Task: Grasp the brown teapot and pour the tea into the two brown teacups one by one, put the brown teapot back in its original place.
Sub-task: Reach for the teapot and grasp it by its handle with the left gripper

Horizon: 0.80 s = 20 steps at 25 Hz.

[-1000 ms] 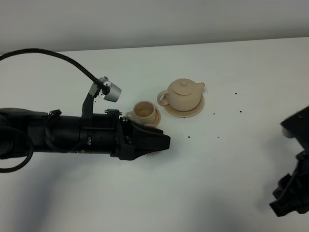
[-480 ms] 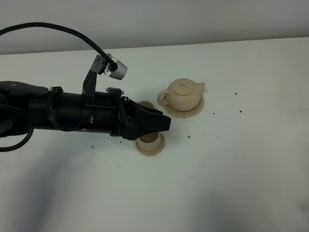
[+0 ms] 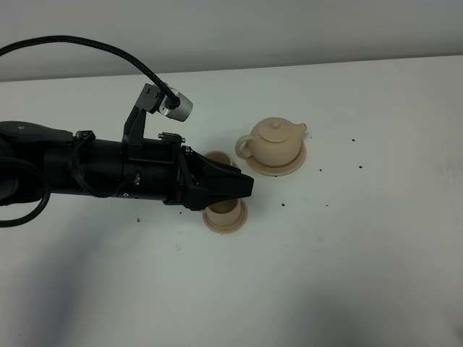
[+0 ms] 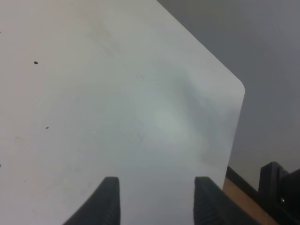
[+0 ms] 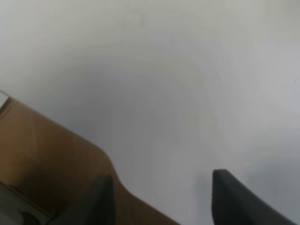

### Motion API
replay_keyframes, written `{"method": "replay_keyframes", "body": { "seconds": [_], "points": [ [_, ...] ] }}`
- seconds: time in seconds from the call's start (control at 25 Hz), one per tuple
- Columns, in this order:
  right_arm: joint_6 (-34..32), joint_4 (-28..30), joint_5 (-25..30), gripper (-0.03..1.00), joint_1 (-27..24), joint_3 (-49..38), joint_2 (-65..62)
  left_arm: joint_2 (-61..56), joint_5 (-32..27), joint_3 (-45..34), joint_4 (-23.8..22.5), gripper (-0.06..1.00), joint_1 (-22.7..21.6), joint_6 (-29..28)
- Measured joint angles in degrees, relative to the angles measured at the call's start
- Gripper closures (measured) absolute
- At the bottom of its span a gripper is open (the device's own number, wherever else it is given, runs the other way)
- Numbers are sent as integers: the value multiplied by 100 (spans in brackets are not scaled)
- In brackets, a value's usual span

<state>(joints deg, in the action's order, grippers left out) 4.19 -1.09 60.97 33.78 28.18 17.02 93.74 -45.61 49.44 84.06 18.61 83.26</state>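
1. Teapot [image 3: 275, 142], tan and squat with its lid on, sits upright on its wide saucer [image 3: 281, 169] toward the far middle of the white desk [image 3: 362, 253]. Its handle faces the left arm and its spout points away from it.
2. The left arm [image 3: 108, 177] lies stretched over the desk from the left side. Its black tip ends near the wide saucer and is clear of it.
3. The left jaws are spread. In the wrist view two dark fingertips [image 4: 108, 201] stand apart with only bare desk between them, pinching nothing.
4. One teacup [image 3: 217, 156] peeps out behind the arm's tip, just beside the teapot's handle. Most of it is hidden.
5. The other teacup [image 3: 226, 210] stands on its small saucer [image 3: 226, 224] on the near side of the arm, with its far rim hidden under the tip. I cannot tell whether the two touch.
6. The right jaws are out of the high view. The wrist view shows their fingertips [image 5: 234, 197] well apart and holding nothing, above the desk's edge and a brown surface [image 5: 42, 159] beyond it.
7. Dark specks [image 3: 360, 168] dot the desk to the right of the teapot.
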Motion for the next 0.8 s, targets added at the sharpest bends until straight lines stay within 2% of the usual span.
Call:
{"method": "replay_keyframes", "body": {
  "seconds": [0.2, 0.4, 0.56, 0.8],
  "points": [
    [5, -4, 0, 48, 0, 0, -76, 0, 85, 0, 0, 53, 0, 0],
    [5, -22, 5, 48, -94, 0, -417, 0, 460, 0, -2, 53, 0, 0],
    [5, -22, 5, 48, -630, 0, -755, 0, 726, 0, -2, 53, 0, 0],
    [5, -205, 5, 48, -1889, 0, -880, 4, 1023, 208, -61, 53, 0, 0]
  ]
}}
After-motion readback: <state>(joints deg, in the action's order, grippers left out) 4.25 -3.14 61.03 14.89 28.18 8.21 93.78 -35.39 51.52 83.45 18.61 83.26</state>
